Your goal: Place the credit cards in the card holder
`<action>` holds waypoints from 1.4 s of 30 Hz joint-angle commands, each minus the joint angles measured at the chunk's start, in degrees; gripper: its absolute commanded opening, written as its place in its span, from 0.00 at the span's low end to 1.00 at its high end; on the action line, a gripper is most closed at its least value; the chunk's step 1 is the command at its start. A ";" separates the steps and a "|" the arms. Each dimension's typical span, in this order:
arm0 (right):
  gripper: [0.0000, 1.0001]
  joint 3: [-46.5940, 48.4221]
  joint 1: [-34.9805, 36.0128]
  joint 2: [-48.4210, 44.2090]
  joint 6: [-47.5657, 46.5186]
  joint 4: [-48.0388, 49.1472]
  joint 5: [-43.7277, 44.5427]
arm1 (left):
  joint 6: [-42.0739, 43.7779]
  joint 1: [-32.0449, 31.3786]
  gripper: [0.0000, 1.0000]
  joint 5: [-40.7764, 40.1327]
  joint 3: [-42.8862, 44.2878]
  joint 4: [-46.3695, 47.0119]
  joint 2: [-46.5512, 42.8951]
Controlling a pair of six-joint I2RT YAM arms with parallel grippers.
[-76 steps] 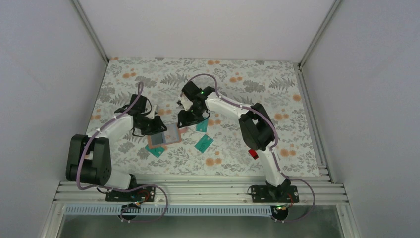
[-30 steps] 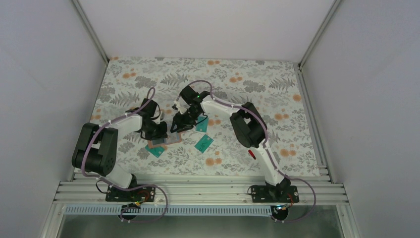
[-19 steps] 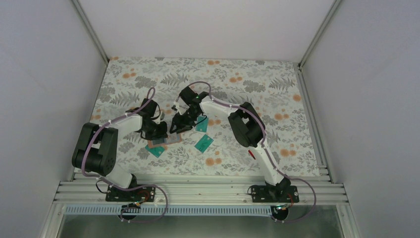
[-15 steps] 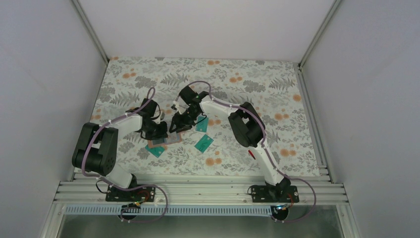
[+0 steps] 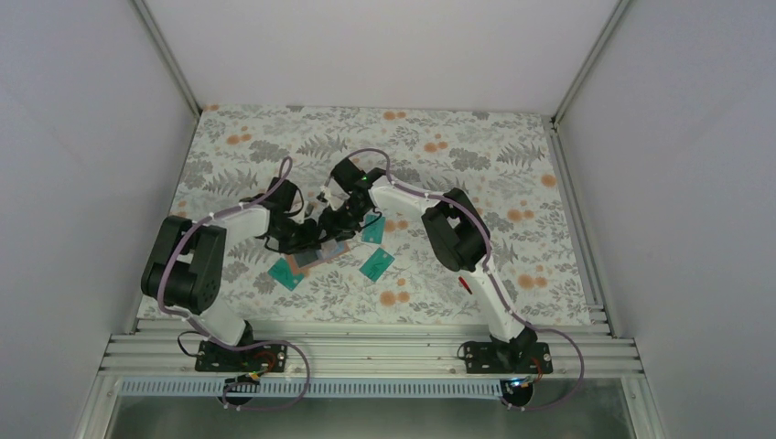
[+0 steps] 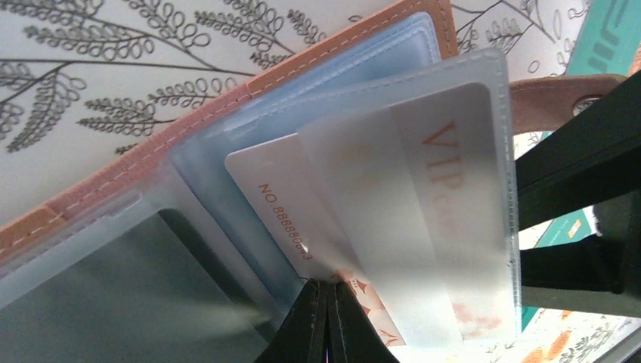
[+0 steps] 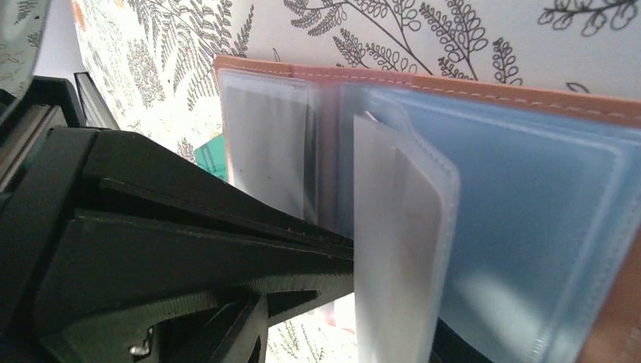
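Amid teal cards [image 5: 377,263], left claw [image 6: 326,293] pinches pale card [image 6: 276,189]; right claw [image 5: 333,225] straddles sleeve [image 7: 397,249], apart.

The bench [image 5: 476,137] is covered by a pale cloth [image 5: 540,219] printed with grey ferns and orange flowers. Plain white walls close it in at the back [image 5: 384,46], left [image 5: 73,183] and right [image 5: 677,183]. Aluminium posts [image 5: 166,55] run along the corners, and ribbed aluminium rails [image 5: 366,352] line the near edge. The light is soft and even.

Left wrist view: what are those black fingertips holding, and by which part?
The left gripper is shut on the pale VIP card, pinching its exposed edge; the far part is tucked into a clear sleeve of the card holder.
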 commanded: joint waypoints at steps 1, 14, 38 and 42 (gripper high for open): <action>0.39 2.23 0.25 -1.78 0.26 -0.54 0.05 | -1.06 -0.70 0.02 2.29 1.96 0.66 0.44; 0.40 3.81 0.50 -2.53 1.25 -2.22 -1.21 | -1.54 -0.23 0.03 -5.87 3.99 -8.87 -8.23; 0.47 10.68 6.20 2.17 2.06 -3.99 -4.71 | -5.25 1.35 0.04 -13.93 4.30 -20.72 -24.67; 0.49 11.48 6.91 3.18 2.26 -3.97 -5.47 | -6.42 1.36 0.03 -14.17 3.99 -22.45 -27.49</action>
